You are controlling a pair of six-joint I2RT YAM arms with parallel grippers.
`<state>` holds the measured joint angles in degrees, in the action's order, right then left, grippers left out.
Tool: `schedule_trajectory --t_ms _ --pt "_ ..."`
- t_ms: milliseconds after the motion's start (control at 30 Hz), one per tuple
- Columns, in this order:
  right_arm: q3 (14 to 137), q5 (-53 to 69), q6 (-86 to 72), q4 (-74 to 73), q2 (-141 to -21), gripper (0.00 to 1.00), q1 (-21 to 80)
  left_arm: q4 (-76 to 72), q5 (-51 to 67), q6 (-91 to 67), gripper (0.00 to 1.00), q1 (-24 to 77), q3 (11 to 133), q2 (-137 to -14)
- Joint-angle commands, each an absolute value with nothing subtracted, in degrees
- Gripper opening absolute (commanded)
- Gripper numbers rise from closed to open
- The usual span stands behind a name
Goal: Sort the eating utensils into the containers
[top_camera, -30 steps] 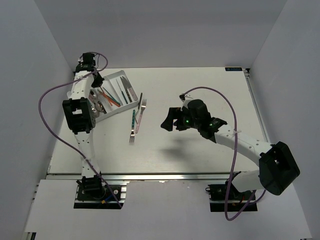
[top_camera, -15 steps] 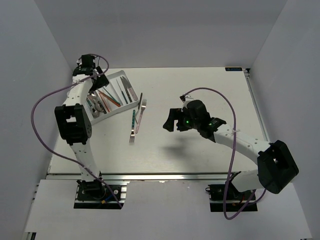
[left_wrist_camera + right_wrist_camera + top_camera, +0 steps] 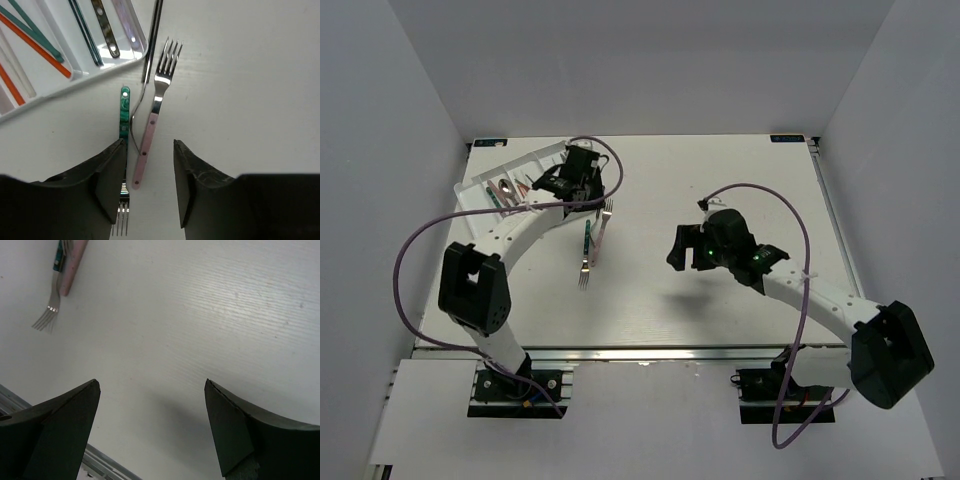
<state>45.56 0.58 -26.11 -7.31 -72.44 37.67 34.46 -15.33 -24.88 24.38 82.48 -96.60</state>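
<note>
The left fingers (image 3: 149,145) stand parted and empty, one on each side of the pink-handled metal fork (image 3: 154,114), which lies flat on the white counter (image 3: 240,90) with its tines pointing away from the wrist. The left-hand finger sits very close to the teal-handled metal fork (image 3: 123,117), which lies just beside the pink one with its tines pointing the opposite way. A thin curved metal stem runs between the two handles and seems to belong to the slim black-handled piece (image 3: 152,40), though its type cannot be told.

The step in hand looks like picking up the pink fork. To do it well, shift the fingers a touch toward the pink side so the near finger does not land on the teal handle or the stem. Then go straight down until the tips meet the counter and close across the handle near its middle, so the fork lifts level.

The white plastic cutlery tray (image 3: 75,85) lies just beyond, already holding orange and teal sticks and other pieces. The fork will need turning lengthwise to its compartment.

The right fingers (image 3: 151,382) are spread wide with nothing between them — over bare counter, well apart from the forks.
</note>
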Motion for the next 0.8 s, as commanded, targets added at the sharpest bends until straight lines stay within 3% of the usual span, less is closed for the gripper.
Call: schedule_trajectory --t_ms 0,133,767 --pt "42.55 -1.58 -23.38 -8.44 -69.26 0.89 36.74 32.27 -13.63 -23.73 0.52 26.36 78.68 -98.69" --pt "40.78 -0.88 -22.41 -8.52 -69.69 0.89 36.21 30.85 -11.43 -21.36 0.47 29.0 78.75 -102.2" --pt "39.29 1.23 -21.01 -7.74 -70.93 0.89 35.86 32.96 -13.45 -21.09 0.5 26.28 83.59 -114.08"
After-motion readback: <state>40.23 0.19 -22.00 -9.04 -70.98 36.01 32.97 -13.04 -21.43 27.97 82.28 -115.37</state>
